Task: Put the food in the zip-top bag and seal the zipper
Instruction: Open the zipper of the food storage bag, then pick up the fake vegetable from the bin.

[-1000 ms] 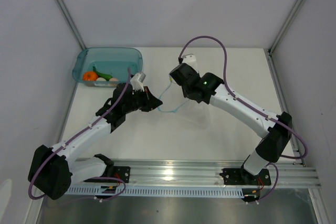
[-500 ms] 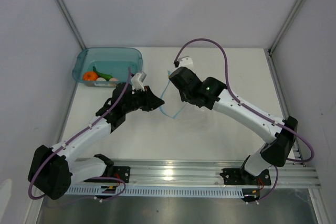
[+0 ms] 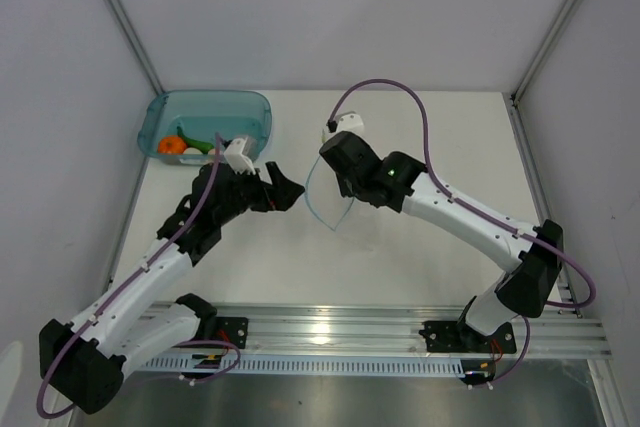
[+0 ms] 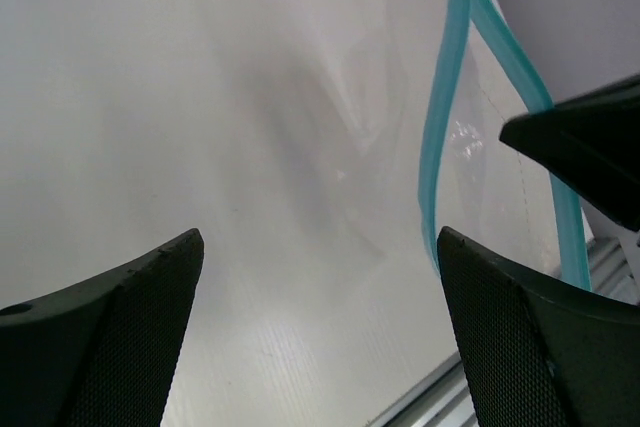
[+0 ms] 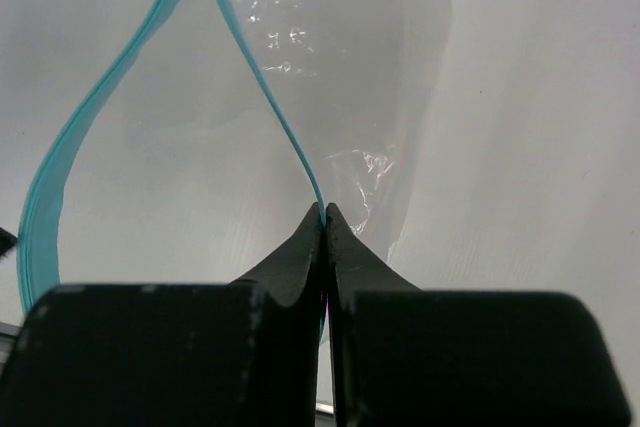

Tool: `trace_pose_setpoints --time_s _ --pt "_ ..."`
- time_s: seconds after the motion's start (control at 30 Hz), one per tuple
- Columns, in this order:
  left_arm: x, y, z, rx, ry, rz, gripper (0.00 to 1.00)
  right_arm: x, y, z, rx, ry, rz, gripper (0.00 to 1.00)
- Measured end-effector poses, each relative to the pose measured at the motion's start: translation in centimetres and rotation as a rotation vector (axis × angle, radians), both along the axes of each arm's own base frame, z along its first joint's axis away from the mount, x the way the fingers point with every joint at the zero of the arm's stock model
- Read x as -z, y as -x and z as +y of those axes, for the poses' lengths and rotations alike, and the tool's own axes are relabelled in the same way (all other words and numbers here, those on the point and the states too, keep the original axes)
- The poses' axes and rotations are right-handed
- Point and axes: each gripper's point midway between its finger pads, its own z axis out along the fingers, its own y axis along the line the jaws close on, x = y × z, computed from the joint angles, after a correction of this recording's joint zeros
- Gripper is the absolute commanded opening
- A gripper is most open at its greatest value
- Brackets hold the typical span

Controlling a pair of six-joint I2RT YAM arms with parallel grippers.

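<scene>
Over white desk (image 3: 430,147), holding bag (image 5: 345,77) open, right claw (image 5: 322,209) clamped on zipper (image 5: 265,87), left claw (image 4: 318,237) spread empty; probably fetching food (image 3: 172,144) next.

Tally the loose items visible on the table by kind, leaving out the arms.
food in view: 4 (orange fruit, green vegetable, two white eggs)
zip-top bag: 1
teal tub: 1
total: 6
</scene>
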Motion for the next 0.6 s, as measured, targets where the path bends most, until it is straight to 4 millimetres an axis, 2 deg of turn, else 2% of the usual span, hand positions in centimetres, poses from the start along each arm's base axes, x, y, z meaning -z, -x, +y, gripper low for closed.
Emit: trace_pose_setpoints --time_s 0.13,0.3,0.37,0.47,0.6 --pt "-0.9 -1.1 2.2 -0.104 -0.068 0.012 0.99 1.0 0.1 -0.2 0.01 -0.002 0.025 0.0" --pt "-4.2 -3.5 5.2 -0.266 -0.116 -0.024 0.99 2.2 -0.3 -0.9 0.031 -0.005 0.058 0.0" --pt "-4.8 -4.8 6.7 -0.335 -0.128 -0.022 1.0 2.4 -0.5 -1.3 0.037 -0.007 0.068 0.0" --pt "-4.7 -7.0 9.1 -0.45 -0.147 0.017 0.99 2.3 -1.1 -1.5 0.037 -0.016 0.069 0.0" --pt "-2.5 -9.3 12.4 -0.606 -0.184 0.106 0.99 2.3 -1.6 -2.0 0.035 -0.013 0.071 0.0"
